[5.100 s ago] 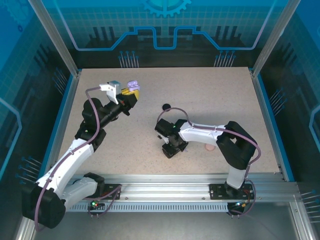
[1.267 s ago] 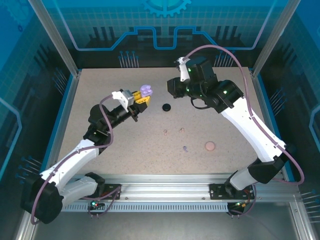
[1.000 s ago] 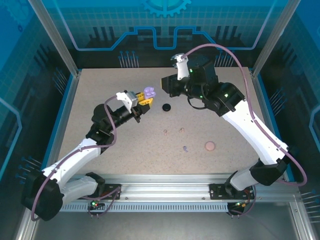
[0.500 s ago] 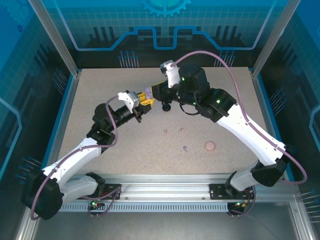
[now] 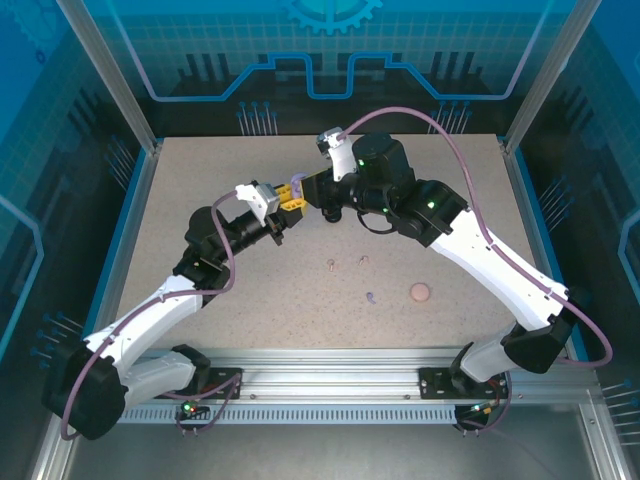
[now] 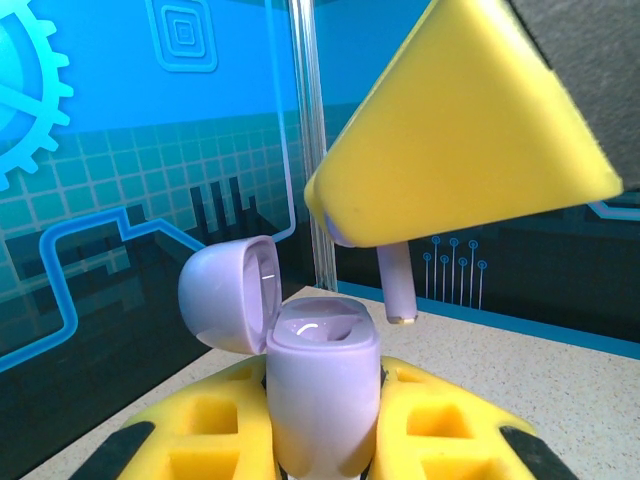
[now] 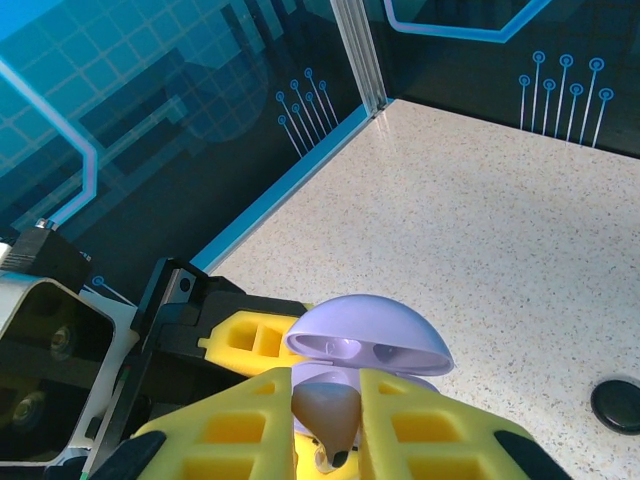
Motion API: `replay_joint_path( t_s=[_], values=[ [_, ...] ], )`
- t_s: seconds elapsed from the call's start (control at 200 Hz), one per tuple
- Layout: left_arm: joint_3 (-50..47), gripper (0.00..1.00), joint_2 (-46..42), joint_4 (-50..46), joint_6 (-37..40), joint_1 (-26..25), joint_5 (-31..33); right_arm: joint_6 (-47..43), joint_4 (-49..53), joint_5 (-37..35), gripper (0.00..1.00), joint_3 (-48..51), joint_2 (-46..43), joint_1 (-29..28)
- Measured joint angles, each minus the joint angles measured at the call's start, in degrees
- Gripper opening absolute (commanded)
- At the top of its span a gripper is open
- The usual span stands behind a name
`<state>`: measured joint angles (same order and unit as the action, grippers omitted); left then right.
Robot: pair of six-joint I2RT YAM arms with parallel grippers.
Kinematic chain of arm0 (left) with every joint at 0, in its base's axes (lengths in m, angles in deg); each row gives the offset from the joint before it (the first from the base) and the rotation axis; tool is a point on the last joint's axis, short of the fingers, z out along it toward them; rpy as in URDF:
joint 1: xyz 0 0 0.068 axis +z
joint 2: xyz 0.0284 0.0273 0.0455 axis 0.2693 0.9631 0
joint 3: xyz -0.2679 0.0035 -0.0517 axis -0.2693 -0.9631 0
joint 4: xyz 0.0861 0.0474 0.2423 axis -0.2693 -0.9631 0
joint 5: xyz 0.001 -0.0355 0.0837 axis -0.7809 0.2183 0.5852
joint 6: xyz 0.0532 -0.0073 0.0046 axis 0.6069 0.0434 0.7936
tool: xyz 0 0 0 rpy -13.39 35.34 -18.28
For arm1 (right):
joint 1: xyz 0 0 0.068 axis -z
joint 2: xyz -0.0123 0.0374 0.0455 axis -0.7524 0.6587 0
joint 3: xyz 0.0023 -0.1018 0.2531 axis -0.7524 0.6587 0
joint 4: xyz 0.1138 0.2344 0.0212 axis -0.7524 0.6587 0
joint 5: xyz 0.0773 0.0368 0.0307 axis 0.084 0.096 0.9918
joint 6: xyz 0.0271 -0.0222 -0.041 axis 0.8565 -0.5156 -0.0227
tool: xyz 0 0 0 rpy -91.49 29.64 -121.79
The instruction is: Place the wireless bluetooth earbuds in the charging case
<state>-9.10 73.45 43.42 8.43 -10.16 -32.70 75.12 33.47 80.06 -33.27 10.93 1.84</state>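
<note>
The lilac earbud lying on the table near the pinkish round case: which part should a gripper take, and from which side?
Likely its head, from straight above: the loose lilac earbud lies low on the table, so only a top approach fits. The stem should be left free, as on the held earbud in the right gripper. Which end is the head is too small to tell.

Pretty bright, even light from overhead, just faint shadows on the table (image 5: 200, 170). Tiny glare spot inside the lilac case (image 6: 312, 330).
</note>
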Motion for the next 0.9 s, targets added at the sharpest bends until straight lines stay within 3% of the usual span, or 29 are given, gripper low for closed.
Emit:
replay_joint_path(
  t_s=[0.9],
  values=[
    [0.0,0.0,0.0,-1.2,0.2,0.0,-0.6,0.0,-0.5,-0.2,0.18,0.0,0.4,0.0]
  ],
)
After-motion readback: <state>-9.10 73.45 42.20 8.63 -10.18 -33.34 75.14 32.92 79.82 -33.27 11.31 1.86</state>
